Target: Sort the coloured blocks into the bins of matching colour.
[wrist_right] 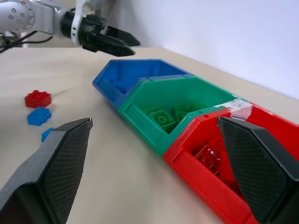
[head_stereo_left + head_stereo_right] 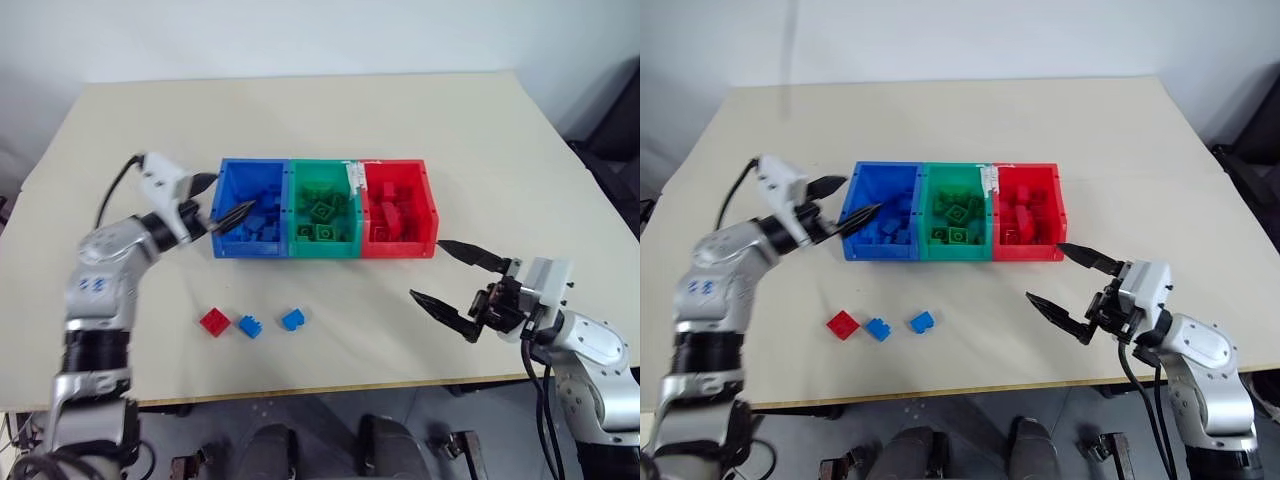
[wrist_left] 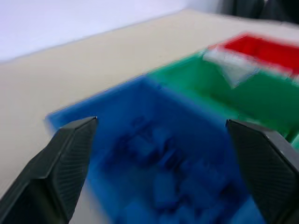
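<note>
Near edge of table [image 2: 330, 385]: front lip of a pale beige top, running across just above the dark floor [image 2: 330, 425].
Loose blocks: three on the bare top towards the near edge, left of centre; red block [image 2: 214, 321] leftmost, first blue block [image 2: 249, 326] touching or just beside it, second blue block [image 2: 293, 320] a little apart to the right.
Right gripper [image 2: 452, 282]: low over the near right part of the table, pointing towards the bins; black fingers spread wide, nothing between them, clear of the red bin.
Left gripper [image 2: 221, 199]: at the outer left wall of the blue bin, pointing right towards it; fingers parted wide, nothing gripped; one fingertip over the bin's left rim, the other near its back corner.
Bins: three joined in a row mid-table; blue bin [image 2: 227, 250] left, green bin [image 2: 322, 250] middle, red bin [image 2: 428, 215] right.
Bin contents: blue bricks heaped in the blue one, green bricks in the green, red bricks in the red.
Label: a white strip [image 2: 353, 176] on the rim between green and red bins.
Surface: matt beige, plain, corners rounded, bare beyond the bins.
Room: white wall [image 2: 300, 35] behind the table's far edge; dark objects [image 2: 615, 130] at the far right, too indistinct to name.
</note>
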